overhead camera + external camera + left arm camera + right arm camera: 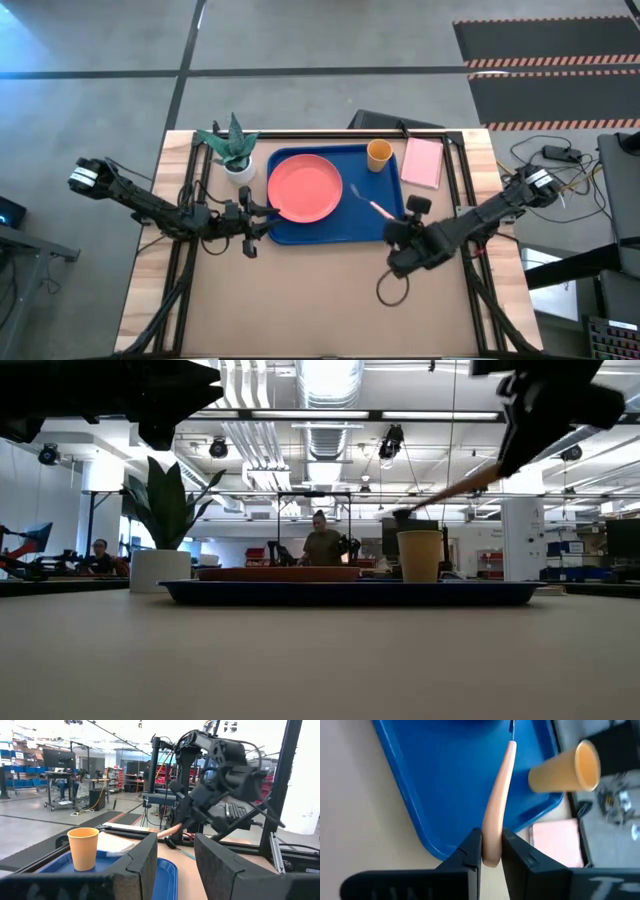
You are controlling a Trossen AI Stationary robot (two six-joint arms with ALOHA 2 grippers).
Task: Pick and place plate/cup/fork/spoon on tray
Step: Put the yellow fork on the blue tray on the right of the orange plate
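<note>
The blue tray [300,232] lies mid-table. The coral plate [304,188] lies flat in its left half, and the orange-yellow cup [379,155] stands upright in its far right corner. My right gripper [396,224] is over the tray's right edge, shut on the fork [372,206], which reaches out over the tray. My left gripper [262,218] is open and empty at the tray's left edge, near the plate. A slim teal strip [187,853] on the table under the right arm may be the spoon; it is hidden in the high view. My right gripper pinches the fork's salmon handle near its free end [491,845] between its two fingers. The fingers come from the table's near right, and the fork runs on ahead of them. The fork is lifted clear, its tine end [401,515] lower, above the tray near the cup.
A white pot with a green plant [233,150] stands at the tray's far left corner. A pink rectangular pad [423,162] lies right of the tray. A dark cable loop [390,291] hangs from my right arm. People show in the room beyond.
</note>
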